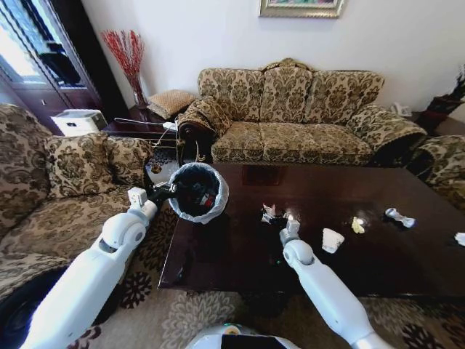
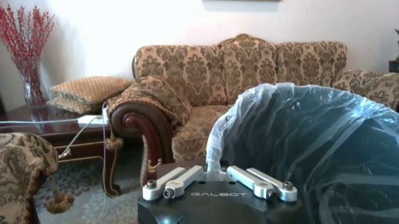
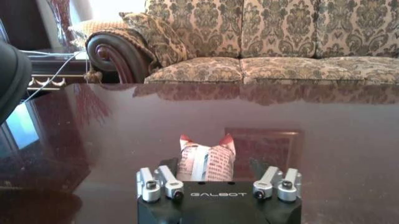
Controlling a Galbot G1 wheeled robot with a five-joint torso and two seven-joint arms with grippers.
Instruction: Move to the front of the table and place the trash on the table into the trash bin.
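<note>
The dark glossy table [image 1: 232, 254] lies in front of me. My left gripper [image 1: 161, 193] is shut on the rim of the trash bin [image 1: 197, 192], holding it tilted over the table's far left corner; the pale liner [image 2: 311, 140] rises right beyond that gripper [image 2: 219, 164]. My right gripper [image 1: 282, 218] is low over the table's middle and open, with a red-and-white printed wrapper [image 3: 206, 158] between its fingers. To the right lie more trash: a crumpled white paper [image 1: 332, 240], a yellowish piece [image 1: 357, 225] and a silvery wrapper [image 1: 399, 217].
A patterned sofa [image 1: 290, 116] stands beyond the table, another sofa [image 1: 43, 189] at the left, an armchair [image 1: 443, 163] at the right. A side table [image 1: 138, 127] with a vase of red twigs fills the far left corner. A white scrap [image 1: 460, 238] lies at the right edge.
</note>
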